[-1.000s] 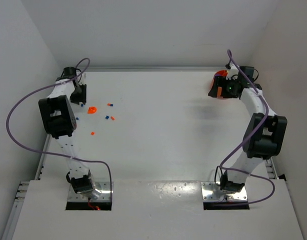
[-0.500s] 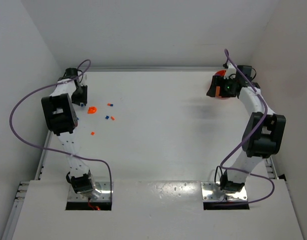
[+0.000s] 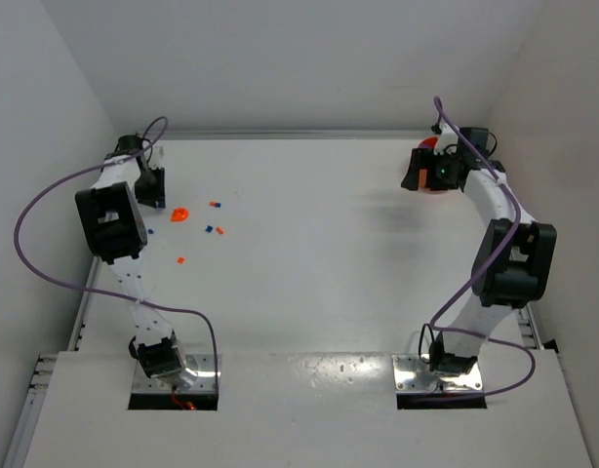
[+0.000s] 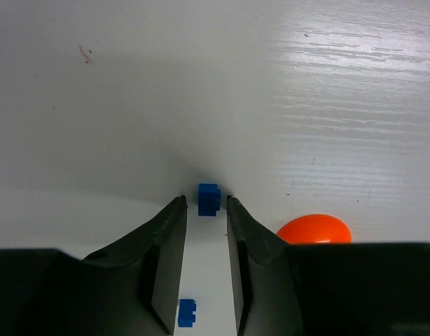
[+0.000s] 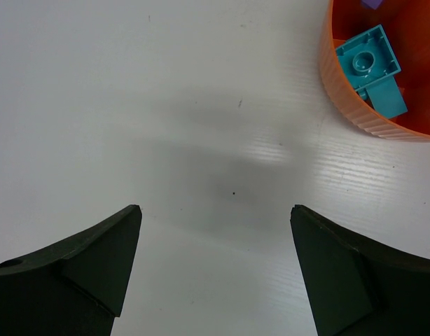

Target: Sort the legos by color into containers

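Currently | left gripper (image 4: 205,200): jaws narrowly parted, blue lego (image 4: 209,199) at their tips, unclamped, on table (image 4: 306,84) | right gripper (image 5: 215,213): jaws wide apart, holding nothing, beside orange bowl (image 5: 339,91) containing teal lego (image 5: 369,64)

Far left on the bench (image 3: 319,253), the tiny bricks lie scattered. One blue brick (image 4: 209,199) sits flat, with a second blue one (image 4: 187,312) nearer and a rounded orange piece (image 4: 314,229) just to their right. More orange and blue bits (image 3: 220,231) lie loose further right. Far right, the ribbed orange bowl (image 5: 328,70) stands upright and holds a teal brick (image 5: 369,64).
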